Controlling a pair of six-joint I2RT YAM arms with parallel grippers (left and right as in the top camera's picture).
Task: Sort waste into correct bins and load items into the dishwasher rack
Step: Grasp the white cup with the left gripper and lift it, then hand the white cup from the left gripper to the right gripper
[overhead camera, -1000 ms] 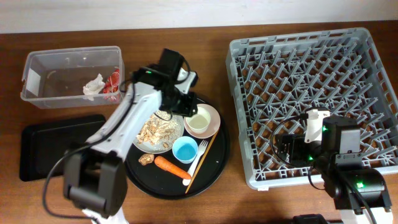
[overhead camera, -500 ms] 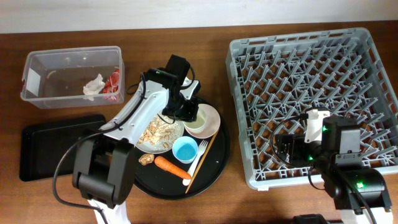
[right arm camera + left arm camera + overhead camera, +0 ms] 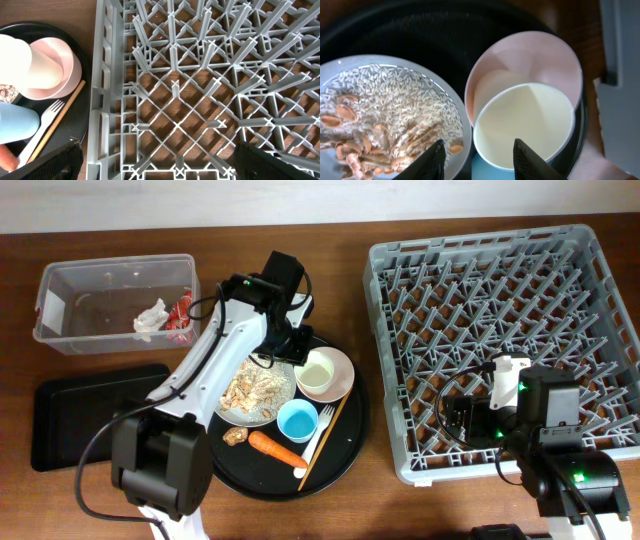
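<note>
**While your left tool hangs over the cream cup, the grey dishwasher rack has no dishes in it**

As things lie now, you look to be at the start of the dish step. Your left tool is partly open with nothing in it, right above the cream cup. The cup sits inside the pinkish-white bowl. The bowl is on the big round black tray, just beside the pale plate, which is covered in rice scraps.

The crumpled napkin and the red wrapper lie in the clear tub. The shallow black tray near it looks bare. So I think some of the sorting is done. The rice, the carrot and the small brown lump are on the round tray too, near the light-blue cup, the white fork and the chopstick.

For the next move, I would bring the tool down so one finger goes inside the cup and one outside. Then squeeze the rim and lift straight up. Go slow, since the bowl may tip or come along.

Your right tool is wide open and holds nothing. It hangs above the left part of the rack.

The counter is brown wood, and a pale wall runs along its far edge.
</note>
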